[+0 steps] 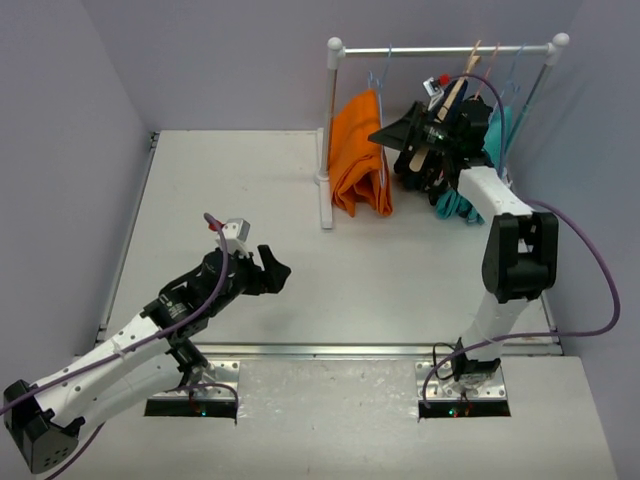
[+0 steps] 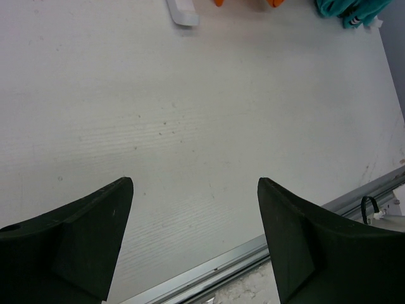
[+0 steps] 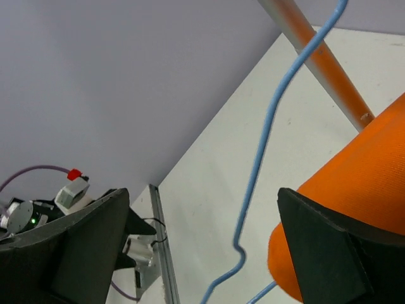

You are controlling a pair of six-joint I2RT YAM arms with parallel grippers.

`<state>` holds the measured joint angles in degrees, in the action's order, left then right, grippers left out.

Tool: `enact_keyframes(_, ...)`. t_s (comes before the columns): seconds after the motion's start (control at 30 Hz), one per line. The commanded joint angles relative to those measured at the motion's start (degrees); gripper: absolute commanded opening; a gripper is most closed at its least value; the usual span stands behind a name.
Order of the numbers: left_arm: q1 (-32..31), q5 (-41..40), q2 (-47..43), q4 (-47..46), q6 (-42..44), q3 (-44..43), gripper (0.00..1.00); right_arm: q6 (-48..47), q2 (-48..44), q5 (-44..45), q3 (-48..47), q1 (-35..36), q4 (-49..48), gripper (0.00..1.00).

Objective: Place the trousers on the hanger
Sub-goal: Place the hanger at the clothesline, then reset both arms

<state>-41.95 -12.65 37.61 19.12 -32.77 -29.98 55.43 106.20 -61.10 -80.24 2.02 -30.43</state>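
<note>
Trousers (image 1: 362, 155) hang folded over the hanger (image 3: 266, 139) on the rail (image 1: 440, 49), long axis vertical, just left of the wide-open, empty right hand (image 3: 202, 197); the left hand (image 2: 196, 183), also open and empty, sits well apart.

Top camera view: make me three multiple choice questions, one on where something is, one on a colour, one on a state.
1. Where are the trousers? A flat on the table; B hanging from the rack; C in the left gripper.
2. What colour is the wire hanger beside them? A pink; B tan; C pale blue.
3. How is the right gripper? A open; B shut on the trousers; C shut on the hanger.
Answers: B, the orange cloth hangs below the rail; C, a blue wire runs beside the cloth in the right wrist view; A, its fingers stand wide apart, gripping nothing.
</note>
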Motion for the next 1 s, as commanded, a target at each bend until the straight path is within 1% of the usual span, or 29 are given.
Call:
enact_keyframes(0.0, -0.32, -1.56, 0.95, -1.41, -0.12, -2.33, 0.85, -15.97, -12.93, 4.79, -2.03, -0.36, 16.75, 0.99)
enact_keyframes(0.07, -0.32, -4.88, 2.27, 0.41, -1.93, -4.16, 0.96, -21.07, -16.60, 11.44, -4.09, -0.38, 29.40, 0.99)
enact_keyframes(0.1, -0.32, -6.08, 3.38, 1.14, -2.46, -5.24, 0.99, -22.75, -18.15, 15.82, -5.36, -0.41, 37.52, 0.99)
enact_keyframes(0.13, -0.32, -7.51, 4.88, 2.20, -3.15, -6.79, 1.00, -24.43, -20.09, 18.46, -6.30, -0.35, 43.91, 0.99)
enact_keyframes(0.17, -0.32, -7.56, 6.01, 2.24, -3.17, -8.09, 1.00, -24.49, -20.15, 21.87, -6.33, -0.35, 44.14, 0.99)
enact_keyframes(0.2, -0.32, -8.42, 7.52, 3.43, -3.83, -10.01, 1.00, -26.35, -23.06, 25.64, -6.27, -0.35, 51.02, 0.99)
enact_keyframes(0.23, -0.32, -9.50, 8.64, 4.14, -4.37, -12.06, 1.00, -27.43, -24.75, 30.11, -6.35, -0.24, 55.22, 0.99)
enact_keyframes(0.3, -0.23, -11.80, 9.54, 6.22, -4.88, -15.68, 1.00, -30.32, -28.74, 34.66, -5.21, -0.09, 59.93, 0.99)
enact_keyframes(0.37, -0.23, -14.80, 10.43, 8.71, -5.11, -20.27, 1.00, -32.06, -31.45, 35.93, -2.50, 0.00, 61.52, 0.99)
enact_keyframes(0.47, -0.32, -17.58, 11.68, 11.67, -3.85, -25.28, 1.00, -33.86, -31.36, 39.85, -3.66, 0.00, 66.08, 0.99)
enact_keyframes(0.5, -0.31, -18.42, 12.08, 12.51, -3.72, -26.88, 1.00, -33.99, -32.01, 39.63, -3.28, 0.07, 67.55, 0.99)
enact_keyframes(0.57, -0.23, -20.77, 12.46, 14.19, -2.96, -28.26, 1.00, -34.14, -34.73, 40.83, 0.51, 1.20, 66.59, 0.99)
enact_keyframes(0.63, -0.07, -22.86, 13.72, 15.73, -2.12, -30.54, 1.00, -34.41, -40.66, 43.77, 3.79, 2.78, 65.93, 0.99)
enact_keyframes(0.7, 0.87, -27.36, 15.19, 19.37, -1.74, -32.89, 1.00, -35.80, -45.02, 49.11, 7.09, 4.37, 69.71, 0.99)
enact_keyframes(0.77, 1.96, -30.24, 16.13, 20.87, -0.93, -34.44, 1.00, -35.67, -49.32, 51.61, 9.53, 4.57, 70.95, 0.99)
enact_keyframes(0.83, 3.23, -34.43, 16.04, 22.30, -0.71, -35.34, 1.00, -36.01, -56.31, 57.25, 16.39, 4.57, 70.92, 0.99)
enact_keyframes(0.87, 3.86, -34.65, 15.63, 22.86, -0.66, -35.28, 1.00, -36.25, -57.03, 58.00, 18.93, 4.59, 70.60, 0.99)
enact_keyframes(0.93, 4.41, -36.70, 13.59, 23.50, -0.11, -33.95, 1.00, -38.77, -63.88, 58.80, 25.01, 4.75, 68.79, 0.99)
enact_keyframes(0.97, 4.42, -36.49, 12.64, 23.01, 1.06, -32.93, 1.00, -38.49, -65.17, 58.98, 27.78, 4.83, 68.09, 0.99)
